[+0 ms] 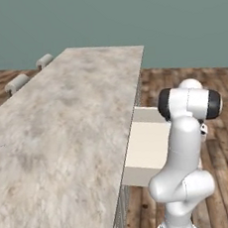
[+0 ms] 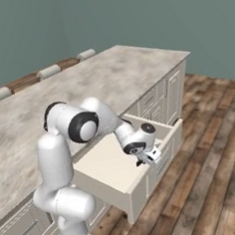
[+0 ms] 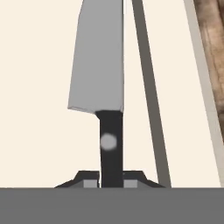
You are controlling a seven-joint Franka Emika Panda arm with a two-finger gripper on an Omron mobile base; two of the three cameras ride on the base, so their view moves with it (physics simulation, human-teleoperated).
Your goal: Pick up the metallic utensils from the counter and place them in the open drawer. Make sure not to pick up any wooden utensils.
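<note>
A knife [image 3: 98, 65] with a silver blade and black handle, one of the metallic utensils, is held by its handle in my gripper [image 3: 111, 179]. Its blade points away from the hand over the cream floor of the open drawer [image 3: 39, 87]. In the right base view my gripper [image 2: 144, 161] reaches down inside the drawer [image 2: 111, 165], close behind its front panel. The drawer [image 1: 148, 147] juts out from the side of the marble counter [image 1: 63, 131]. The wooden utensils are out of view.
Round grey stools [image 1: 17, 84] stand along the counter's far side. Panelled cabinet fronts [image 2: 167, 93] line the counter's side beyond the drawer. Wooden floor [image 2: 208, 172] lies open to the right of the drawer.
</note>
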